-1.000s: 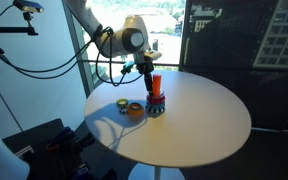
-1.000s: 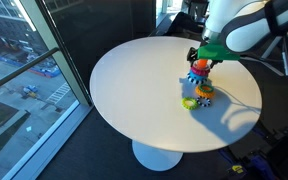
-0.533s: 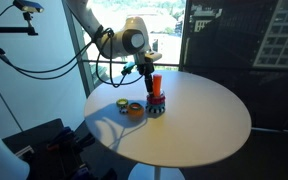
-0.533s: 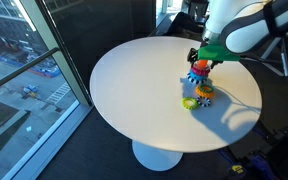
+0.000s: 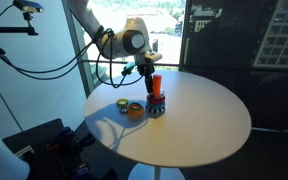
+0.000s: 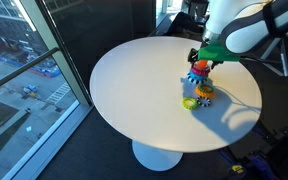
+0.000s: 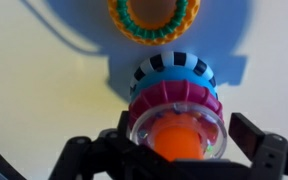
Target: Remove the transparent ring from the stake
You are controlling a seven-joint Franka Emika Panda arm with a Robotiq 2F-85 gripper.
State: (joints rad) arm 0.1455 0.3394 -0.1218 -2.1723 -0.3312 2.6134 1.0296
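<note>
The stake (image 7: pixel 175 141) is seen from above in the wrist view: an orange-red peg with the transparent ring (image 7: pixel 177 109) lying round it on top of a pink ring, a blue ring and a black-and-white striped ring (image 7: pixel 174 68). My gripper (image 7: pixel 172 152) is open, with one dark finger on each side of the stack, neither touching the clear ring. In both exterior views the gripper (image 5: pixel 147 72) (image 6: pixel 202 58) hangs at the top of the stake (image 5: pixel 156 92) (image 6: pixel 200 76). The clear ring cannot be made out there.
An orange ring (image 5: pixel 135 111) and a yellow-green ring (image 5: pixel 121 106) lie on the round white table (image 5: pixel 204 125) beside the stake; they also show in an exterior view (image 6: pixel 204 95) (image 6: pixel 189 102). A window wall runs close behind the table.
</note>
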